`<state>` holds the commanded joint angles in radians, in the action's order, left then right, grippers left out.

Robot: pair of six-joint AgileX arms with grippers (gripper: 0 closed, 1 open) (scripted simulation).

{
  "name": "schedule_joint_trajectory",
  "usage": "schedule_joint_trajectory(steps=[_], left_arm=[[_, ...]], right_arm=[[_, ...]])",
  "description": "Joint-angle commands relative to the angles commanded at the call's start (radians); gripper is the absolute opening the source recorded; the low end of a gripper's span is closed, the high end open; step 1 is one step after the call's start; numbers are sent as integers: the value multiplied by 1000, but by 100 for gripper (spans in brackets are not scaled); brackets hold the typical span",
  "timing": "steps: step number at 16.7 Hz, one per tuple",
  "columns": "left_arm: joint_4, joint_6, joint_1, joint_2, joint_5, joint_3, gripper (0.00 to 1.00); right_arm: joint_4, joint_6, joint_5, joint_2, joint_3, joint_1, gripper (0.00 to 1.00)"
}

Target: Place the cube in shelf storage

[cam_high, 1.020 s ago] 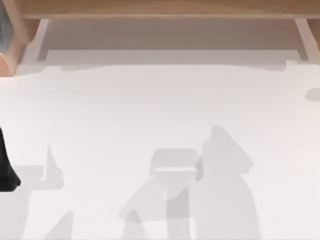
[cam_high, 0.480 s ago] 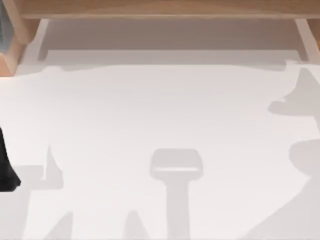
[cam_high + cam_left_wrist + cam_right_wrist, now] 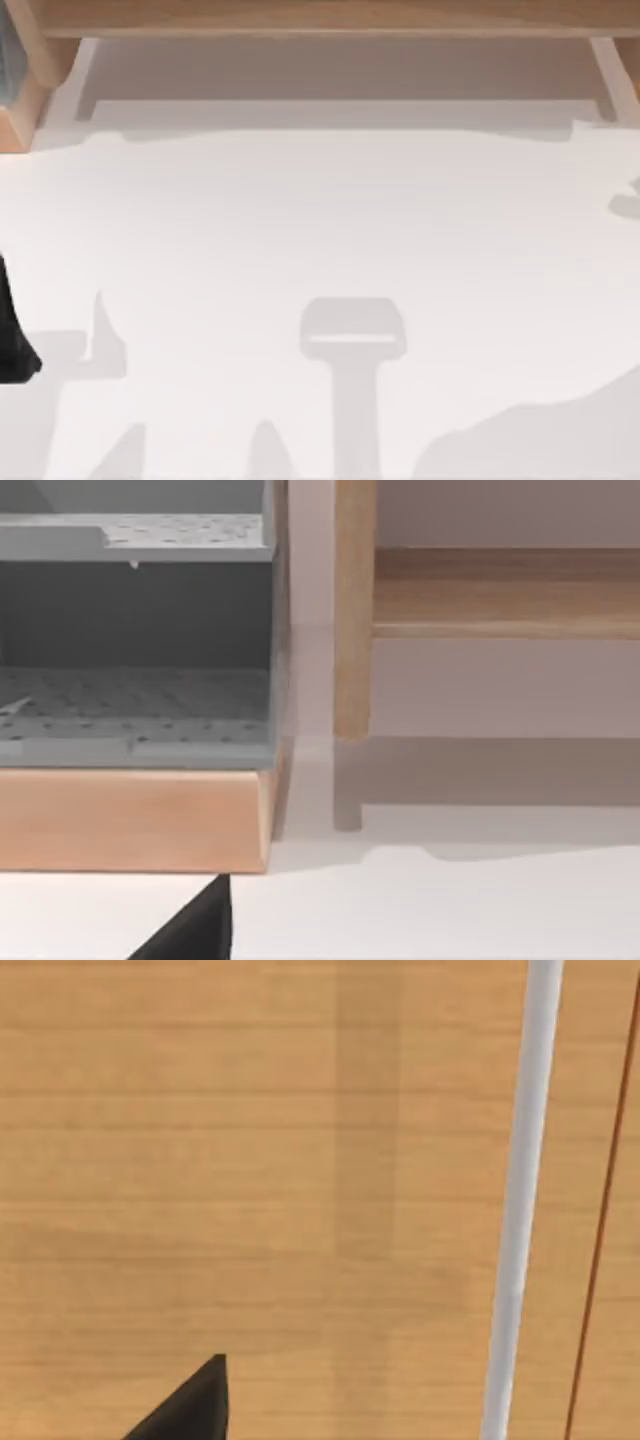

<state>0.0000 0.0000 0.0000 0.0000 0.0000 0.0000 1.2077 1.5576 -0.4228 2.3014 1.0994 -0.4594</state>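
Observation:
The cube is out of view. The shelf storage (image 3: 320, 18) runs along the table's far edge as a long light-brown board with pale panels beneath. The left wrist view faces its wooden post (image 3: 352, 610) and board (image 3: 500, 590). My left arm (image 3: 12, 340) is parked at the table's left edge, and a dark tip of my left gripper (image 3: 195, 930) shows low in its wrist view. A dark tip of my right gripper (image 3: 190, 1410) hangs close over a light-brown wooden surface (image 3: 250, 1160).
A grey rack with perforated shelves (image 3: 130, 680) on a wooden base (image 3: 130, 820) stands left of the shelf post, and its corner shows at the far left (image 3: 12, 70). A white strip (image 3: 520, 1200) crosses the wood in the right wrist view. Arm shadows lie on the white table (image 3: 320, 220).
The large shadow near the table's middle has slid to the right and then down to the lower right corner. The left arm has not moved.

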Motion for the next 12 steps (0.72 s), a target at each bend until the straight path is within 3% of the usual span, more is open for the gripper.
schedule_joint_trajectory(steps=[12], left_arm=[[0,0,0,0,0,0,100]], right_arm=[[-63,1,24,52,115,24,100]])
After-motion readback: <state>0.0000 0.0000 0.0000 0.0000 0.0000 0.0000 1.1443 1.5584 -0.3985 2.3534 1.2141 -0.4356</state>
